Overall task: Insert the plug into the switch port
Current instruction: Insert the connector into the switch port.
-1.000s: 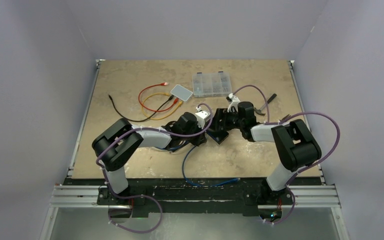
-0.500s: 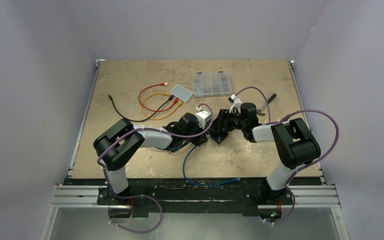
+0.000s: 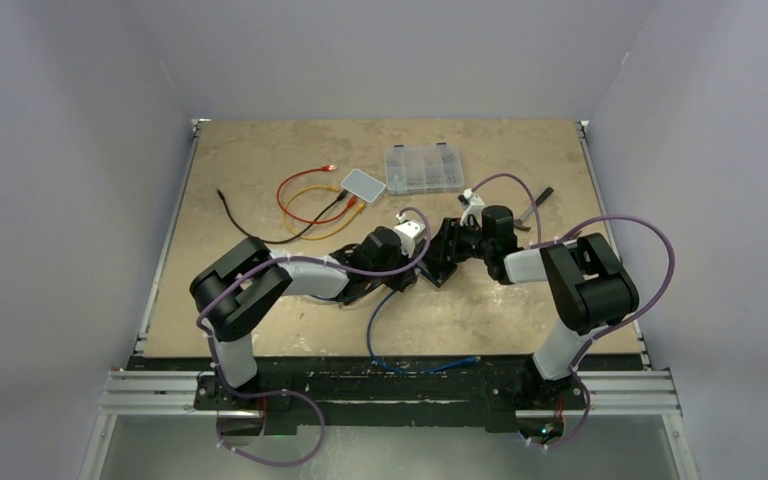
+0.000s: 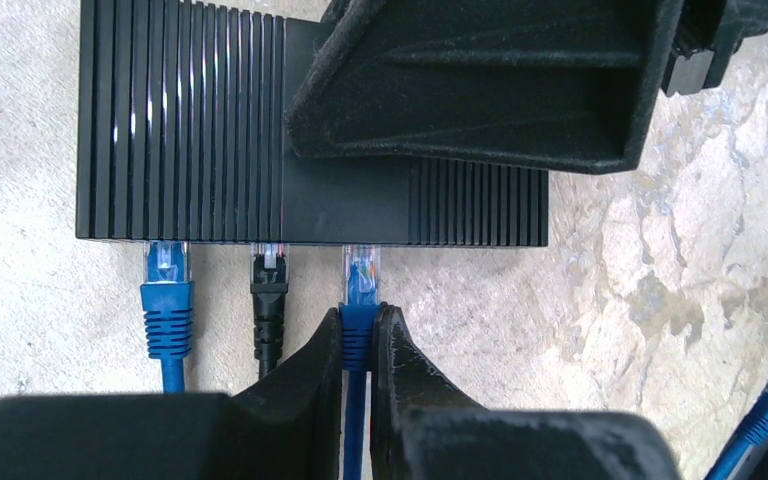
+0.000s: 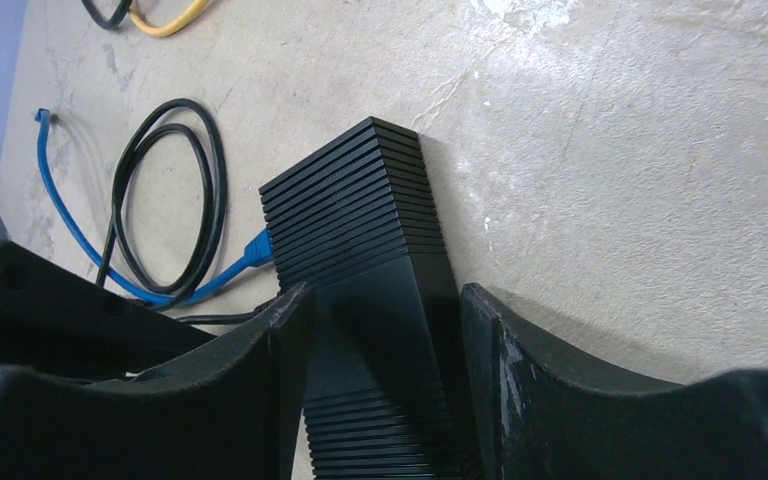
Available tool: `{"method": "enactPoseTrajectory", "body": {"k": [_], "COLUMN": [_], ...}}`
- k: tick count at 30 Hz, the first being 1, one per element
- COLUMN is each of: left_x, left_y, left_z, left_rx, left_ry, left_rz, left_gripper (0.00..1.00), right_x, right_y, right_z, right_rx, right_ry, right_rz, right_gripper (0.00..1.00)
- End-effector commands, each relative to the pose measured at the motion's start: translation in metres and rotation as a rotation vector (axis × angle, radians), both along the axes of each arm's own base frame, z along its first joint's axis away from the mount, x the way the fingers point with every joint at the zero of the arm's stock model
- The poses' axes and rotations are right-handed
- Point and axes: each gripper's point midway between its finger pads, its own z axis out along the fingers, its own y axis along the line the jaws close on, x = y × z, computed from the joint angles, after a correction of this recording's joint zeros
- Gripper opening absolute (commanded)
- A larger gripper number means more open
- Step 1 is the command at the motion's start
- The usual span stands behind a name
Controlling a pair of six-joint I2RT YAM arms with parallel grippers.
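The black ribbed switch (image 4: 210,130) lies flat on the table, also seen in the top view (image 3: 438,272) and the right wrist view (image 5: 360,220). My left gripper (image 4: 360,322) is shut on the blue boot of the plug (image 4: 362,275). The plug's clear tip meets the switch's port face; how deep it sits is hidden. Two other cables, a blue plug (image 4: 167,270) and a black plug (image 4: 269,275), sit in ports to its left. My right gripper (image 5: 385,300) straddles the switch's end, open, with one finger (image 4: 480,90) over the switch's far side.
A white box (image 3: 364,182) and a clear organiser (image 3: 423,170) stand at the back. Red, orange and yellow cables (image 3: 305,195) and a black cable (image 3: 250,225) lie at the back left. A blue cable (image 3: 400,350) loops toward the near edge.
The right gripper's jaws have narrowed round the switch. The left gripper has crept slightly toward the right of the table. The left grip on the plug is unchanged.
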Motion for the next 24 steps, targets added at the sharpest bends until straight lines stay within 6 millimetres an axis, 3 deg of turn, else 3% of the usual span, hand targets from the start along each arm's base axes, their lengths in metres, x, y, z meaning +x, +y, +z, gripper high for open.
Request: {"method": "enactPoseTrajectory", "body": {"k": [1,9,14,19,24], "left_x": [0.012,0.017,0.02,0.028,0.04], "left_y": [-0.002,-0.001,-0.007,-0.013,-0.016], "left_z": [0.001,0.005,0.014,0.028,0.045], "left_rx": [0.042,0.089,0.05,0.014,-0.025], "left_ry": [-0.032,-0.092,-0.12,-0.169,-0.224], "left_rz": [0.061,0.091,0.085,0.086,0.111], "left_gripper": [0.0,0.0,0.0,0.0,0.0], "right_x": [-0.008,-0.01,-0.013,-0.022,-0.026], "right_y": [0.007,0.01,0.015,0.024,0.028], "right_z": [-0.002,-0.002,-0.004,-0.006,-0.006], "right_rx": [0.017,0.031,0.055,0.101,0.121], "right_ry": [0.021,0.024,0.034,0.052,0.061], "right_rz": [0.05,0.071,0.108,0.177,0.215], "right_gripper": [0.57,0.51,0.41,0.3,0.26]}}
